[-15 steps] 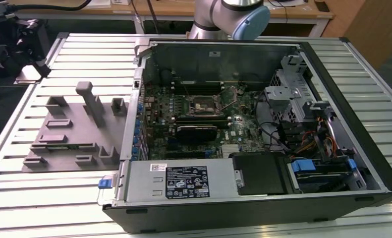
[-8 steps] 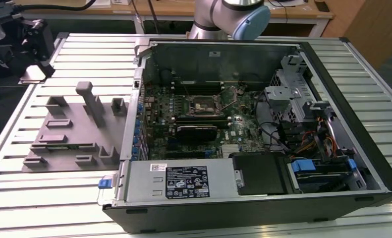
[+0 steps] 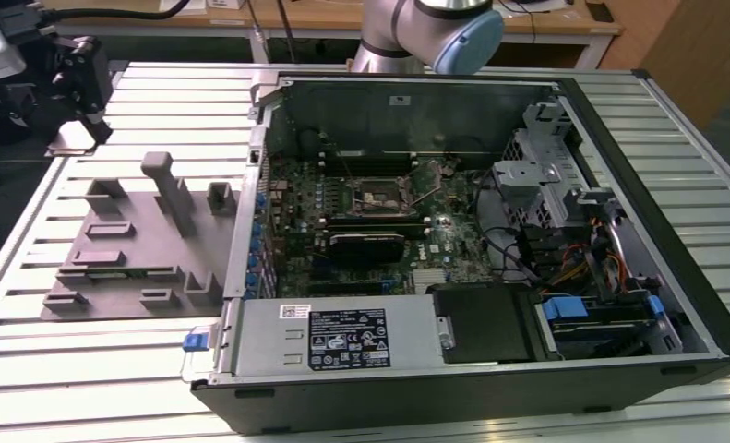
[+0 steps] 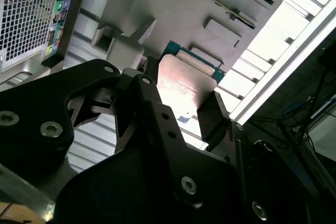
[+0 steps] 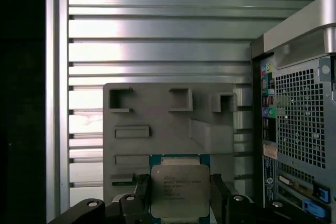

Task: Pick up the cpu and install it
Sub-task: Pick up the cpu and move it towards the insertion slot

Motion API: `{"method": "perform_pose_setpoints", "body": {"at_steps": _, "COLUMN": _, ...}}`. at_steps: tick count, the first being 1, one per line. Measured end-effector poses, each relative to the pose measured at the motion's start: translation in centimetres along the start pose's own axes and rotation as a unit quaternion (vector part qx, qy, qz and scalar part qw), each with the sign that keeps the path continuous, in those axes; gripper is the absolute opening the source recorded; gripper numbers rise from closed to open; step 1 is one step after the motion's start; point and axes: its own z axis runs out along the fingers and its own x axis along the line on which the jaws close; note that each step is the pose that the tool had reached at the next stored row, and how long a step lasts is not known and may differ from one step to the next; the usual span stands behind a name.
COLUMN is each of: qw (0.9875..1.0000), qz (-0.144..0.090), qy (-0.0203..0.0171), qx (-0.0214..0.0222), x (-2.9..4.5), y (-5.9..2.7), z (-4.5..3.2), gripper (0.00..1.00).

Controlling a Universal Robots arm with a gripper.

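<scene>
Bright, glare on table [image 4: 292, 39], dark fg

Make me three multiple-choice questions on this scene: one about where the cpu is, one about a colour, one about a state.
1. Where is the cpu?
A) in the motherboard socket
B) held in the gripper over the grey plate
C) on the power supply
2. What colour edges the cpu's silvery top?
A) red
B) green
C) yellow
3. The computer case is:
A) closed by a panel
B) under a cloth
C) open, motherboard exposed
Answers: 1 B, both wrist views show it clamped between the fingers above the plate. 2 B, a green rim shows in the first wrist view. 3 C, the exterior view looks straight onto the board.
</scene>
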Motion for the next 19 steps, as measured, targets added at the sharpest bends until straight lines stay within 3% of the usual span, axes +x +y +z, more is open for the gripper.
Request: {"method": "perform_pose_setpoints", "body": {"at_steps": 19, "qw": 1.0, "qz": 0.0, "qy": 0.0, "qx": 0.0, "x": -2.39, "y": 0.08, "z": 0.18, "gripper": 0.54}}
